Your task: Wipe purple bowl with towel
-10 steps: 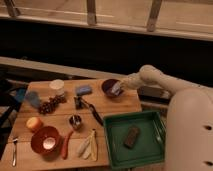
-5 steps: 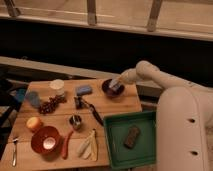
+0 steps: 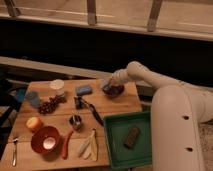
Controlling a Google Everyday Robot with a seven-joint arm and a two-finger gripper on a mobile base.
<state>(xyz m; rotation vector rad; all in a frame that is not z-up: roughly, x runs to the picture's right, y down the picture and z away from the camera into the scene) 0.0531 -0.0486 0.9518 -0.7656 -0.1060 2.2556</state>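
My tool (image 3: 112,83) sits in the small round purple bowl (image 3: 114,90) at one o'clock; grip unclear, wiping seemingly underway.

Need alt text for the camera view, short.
A white robot arm reaches from the right, its pincer at the purple bowl near the back right of a wooden table. A green tray holding a dark block sits front right; a blue sponge lies left of the bowl.
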